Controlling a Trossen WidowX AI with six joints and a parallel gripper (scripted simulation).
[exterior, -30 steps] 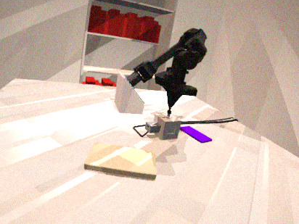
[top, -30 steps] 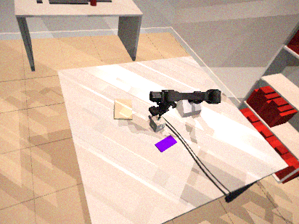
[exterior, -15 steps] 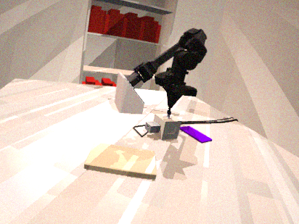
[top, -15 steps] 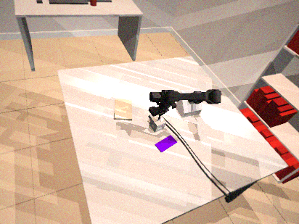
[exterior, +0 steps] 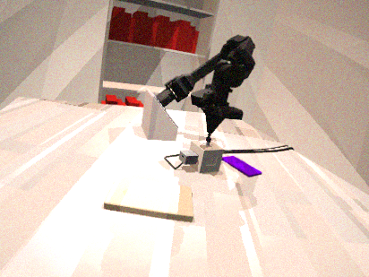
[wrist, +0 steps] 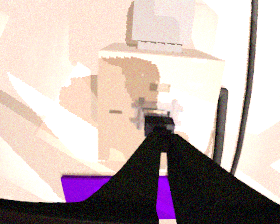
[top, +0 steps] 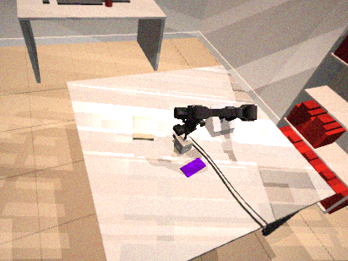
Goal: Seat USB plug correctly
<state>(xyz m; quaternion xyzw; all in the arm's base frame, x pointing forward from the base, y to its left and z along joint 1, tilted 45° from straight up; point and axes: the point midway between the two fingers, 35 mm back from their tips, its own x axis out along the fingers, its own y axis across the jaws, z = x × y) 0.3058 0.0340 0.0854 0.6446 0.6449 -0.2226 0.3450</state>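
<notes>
The power cube (top: pixel 182 146) (exterior: pixel 209 161) (wrist: pixel 120 90) stands upright on the table, with slots and a socket in its top. My gripper (top: pixel 185 137) (exterior: pixel 209 135) (wrist: pixel 161 141) points down over the cube top and is shut on the small dark USB plug (exterior: pixel 209 140) (wrist: pixel 159 123). In the wrist view the plug is at the socket area, with a pale metallic part showing at its far edge. The fingers and plug body hide the opening, so I cannot tell how deep the plug sits or which way round it is.
A grey block (exterior: pixel 188 157) (wrist: pixel 162 22) adjoins one cube side, with a black cable loop. Dark cables (top: pixel 228 183) (exterior: pixel 260 151) (wrist: pixel 247 90) run past the cube. A purple slab (top: pixel 193 167) (exterior: pixel 242 165) (wrist: pixel 80 187) lies close by. A wooden board (top: pixel 144 127) (exterior: pixel 185 201) and white panel (exterior: pixel 157 122) are nearby.
</notes>
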